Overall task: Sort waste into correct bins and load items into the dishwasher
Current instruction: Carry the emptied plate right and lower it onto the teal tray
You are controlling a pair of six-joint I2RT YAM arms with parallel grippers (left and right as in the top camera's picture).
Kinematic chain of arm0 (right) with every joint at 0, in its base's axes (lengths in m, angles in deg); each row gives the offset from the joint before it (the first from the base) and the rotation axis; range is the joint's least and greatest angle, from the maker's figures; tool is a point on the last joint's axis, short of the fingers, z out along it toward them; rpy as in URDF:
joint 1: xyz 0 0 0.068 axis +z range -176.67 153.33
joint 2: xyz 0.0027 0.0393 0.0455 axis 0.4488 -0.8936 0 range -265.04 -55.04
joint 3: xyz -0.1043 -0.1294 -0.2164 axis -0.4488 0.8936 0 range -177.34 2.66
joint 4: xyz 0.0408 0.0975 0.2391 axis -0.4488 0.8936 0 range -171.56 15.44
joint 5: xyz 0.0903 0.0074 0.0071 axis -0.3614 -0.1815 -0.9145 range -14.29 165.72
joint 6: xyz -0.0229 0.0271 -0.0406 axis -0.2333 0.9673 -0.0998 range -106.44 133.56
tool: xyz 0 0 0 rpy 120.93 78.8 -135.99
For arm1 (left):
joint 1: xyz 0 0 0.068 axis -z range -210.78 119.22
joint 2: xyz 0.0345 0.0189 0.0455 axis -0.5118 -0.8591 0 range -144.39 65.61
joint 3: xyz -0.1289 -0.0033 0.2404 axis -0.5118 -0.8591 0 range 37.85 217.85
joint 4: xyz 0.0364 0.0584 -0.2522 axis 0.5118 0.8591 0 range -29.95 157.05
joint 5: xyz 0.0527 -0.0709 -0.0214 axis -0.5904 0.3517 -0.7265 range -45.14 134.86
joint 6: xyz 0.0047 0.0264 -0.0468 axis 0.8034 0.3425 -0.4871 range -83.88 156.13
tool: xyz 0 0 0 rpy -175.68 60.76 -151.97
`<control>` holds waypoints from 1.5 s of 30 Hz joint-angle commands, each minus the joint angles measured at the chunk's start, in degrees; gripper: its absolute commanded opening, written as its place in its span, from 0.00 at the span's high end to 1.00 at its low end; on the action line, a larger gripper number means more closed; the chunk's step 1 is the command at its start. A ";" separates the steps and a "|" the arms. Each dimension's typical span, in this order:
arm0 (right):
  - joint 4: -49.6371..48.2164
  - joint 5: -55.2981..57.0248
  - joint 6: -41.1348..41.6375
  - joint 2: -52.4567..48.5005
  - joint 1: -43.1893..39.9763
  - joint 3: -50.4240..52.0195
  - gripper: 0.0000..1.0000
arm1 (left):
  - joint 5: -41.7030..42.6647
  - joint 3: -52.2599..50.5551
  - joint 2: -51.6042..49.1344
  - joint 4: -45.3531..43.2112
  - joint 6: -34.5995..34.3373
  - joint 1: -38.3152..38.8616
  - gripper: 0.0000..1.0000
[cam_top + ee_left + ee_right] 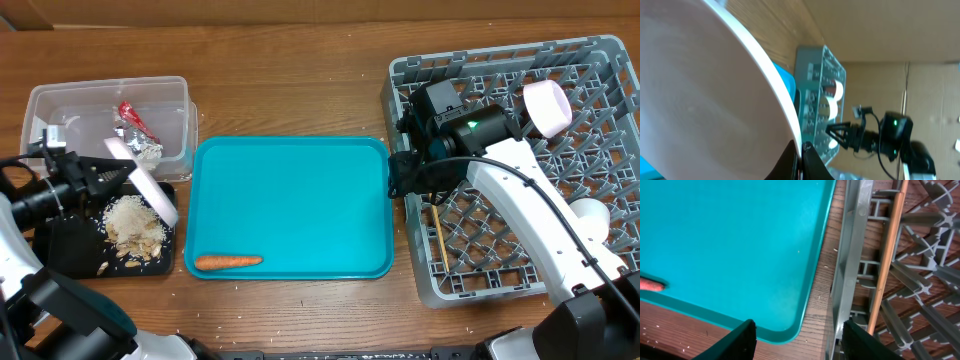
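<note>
- Waste first: the red and silver foil wrappers (pixel 133 128) lie inside the clear tub (pixel 70 105) at far left, so that part looks done.
- The left gripper (pixel 801 156) is clamped on the rim of the white plate (pixel 152 190), which is tilted over the black tray (pixel 62 248). The plate has yet to reach the rack.
- The beige food scraps (pixel 133 228) are heaped on that black tray under the plate.
- The carrot (pixel 228 262) lies alone on the teal tray (pixel 290 195), unsorted.
- The right gripper (pixel 799 342) hangs spread and empty over the gap between the teal tray and the rack.
- The grey dish rack (pixel 422 285) holds a wooden chopstick (pixel 438 235), a pale-pink bowl (pixel 548 107) and another white vessel (pixel 590 215). I can't tell whether that one is a cup or a bowl.
</note>
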State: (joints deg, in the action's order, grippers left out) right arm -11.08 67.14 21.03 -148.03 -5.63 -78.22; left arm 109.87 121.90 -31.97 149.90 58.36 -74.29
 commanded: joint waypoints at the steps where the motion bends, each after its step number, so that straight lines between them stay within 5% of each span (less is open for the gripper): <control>1: -0.55 0.17 -0.02 0.28 -0.22 0.24 0.42 | 2.12 1.18 1.64 1.90 7.06 3.15 0.96; 10: -1.90 -0.04 0.20 0.28 -0.22 0.24 0.42 | 1.73 1.18 1.70 3.48 11.43 20.33 0.96; 15: -2.08 -0.07 0.26 0.28 -0.22 0.24 0.42 | -0.55 1.18 1.70 -7.37 2.67 33.07 0.96; 21: -2.08 -0.04 1.29 0.28 -0.22 0.24 0.42 | -23.80 1.18 1.66 -25.49 -20.28 49.13 0.96; 29: -2.08 -0.04 1.31 0.28 -0.22 0.24 0.42 | -51.39 1.18 0.20 -32.68 -34.95 68.06 0.96; 36: -2.08 -0.04 1.31 0.28 -0.22 0.24 0.42 | -56.68 1.18 -4.72 -32.46 -38.14 76.61 0.96; 45: -1.62 -0.07 1.75 0.28 -0.22 0.24 0.42 | -59.17 1.18 -11.47 -33.20 -38.10 76.98 0.93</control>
State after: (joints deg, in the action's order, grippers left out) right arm -12.78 67.11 22.38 -148.03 -5.65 -78.22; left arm 54.09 121.90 -42.18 117.00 21.21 3.28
